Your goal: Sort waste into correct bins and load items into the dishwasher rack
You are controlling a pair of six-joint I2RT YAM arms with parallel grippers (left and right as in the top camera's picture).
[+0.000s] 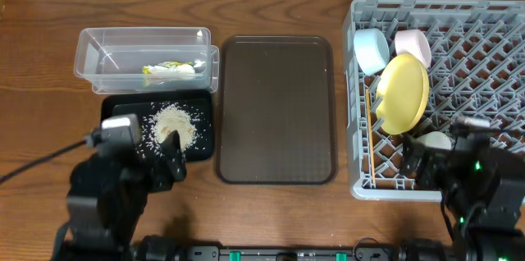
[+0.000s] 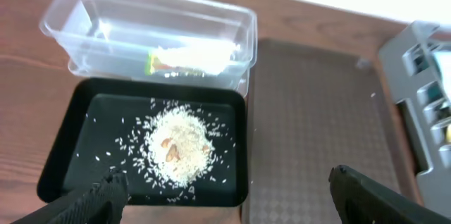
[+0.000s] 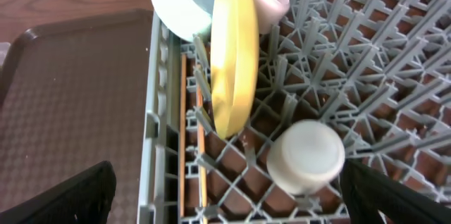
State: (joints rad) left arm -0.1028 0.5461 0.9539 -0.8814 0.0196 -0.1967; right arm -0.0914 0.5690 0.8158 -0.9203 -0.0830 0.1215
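The green-and-orange wrapper [image 1: 170,69] lies in the clear tub [image 1: 143,43]; it also shows in the left wrist view [image 2: 187,60]. The rice heap [image 1: 174,124] lies in the black tray [image 1: 115,107], seen too in the left wrist view [image 2: 180,145]. In the grey rack [image 1: 492,39] stand the yellow plate [image 1: 404,90], the light blue bowl [image 1: 371,50], the pale pink bowl [image 1: 413,45], the pale cup [image 1: 435,140] upside down, and the chopsticks [image 1: 373,154]. My left gripper [image 2: 225,192] is open and empty near the black tray's near edge. My right gripper [image 3: 229,196] is open and empty above the rack's front corner, by the cup [image 3: 306,156].
A large dark brown serving tray [image 1: 276,109] lies between the bins and the rack. The rack [image 3: 394,55] has many free pegs to the right. Wooden table [image 1: 271,6] all round.
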